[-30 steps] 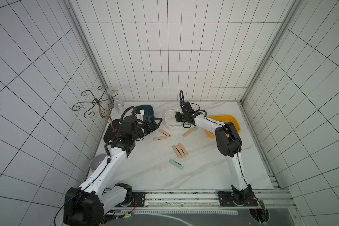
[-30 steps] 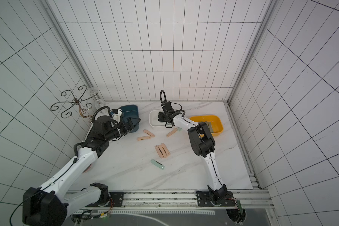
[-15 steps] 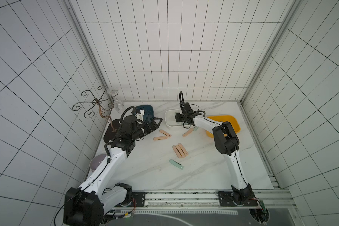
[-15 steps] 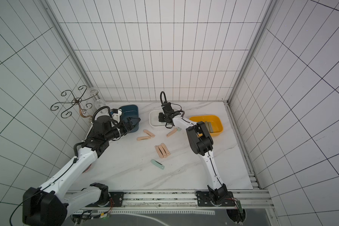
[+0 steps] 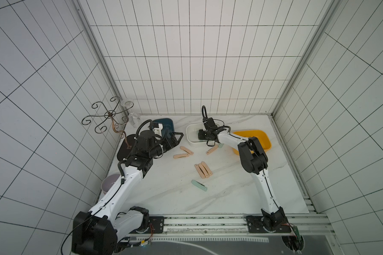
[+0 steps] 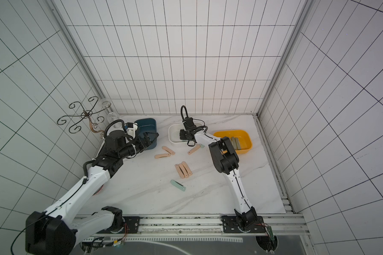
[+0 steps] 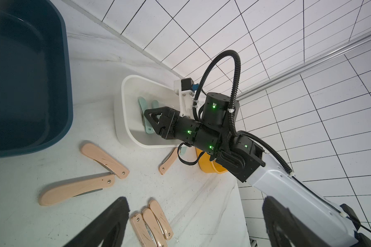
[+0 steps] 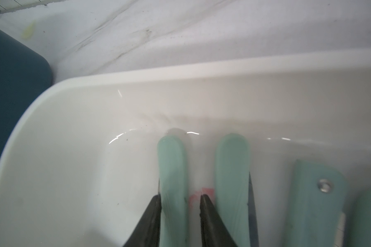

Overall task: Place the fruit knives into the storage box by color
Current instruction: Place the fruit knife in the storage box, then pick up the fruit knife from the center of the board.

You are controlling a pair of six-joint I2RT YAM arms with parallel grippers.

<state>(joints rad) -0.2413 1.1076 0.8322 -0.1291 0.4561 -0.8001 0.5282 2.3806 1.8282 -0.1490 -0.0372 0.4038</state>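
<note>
Fruit knife: only your right wrist view showed right gripper jaws loose around it; left gripper gaped; marble tabletop, tiled walls.

White marble worktop. Far edge, my left to right: blue box, white box, yellow box. Six peach knives loose mid-worktop; mint knife nearer front edge. Left edge: black stand base, pale bowl.
</note>
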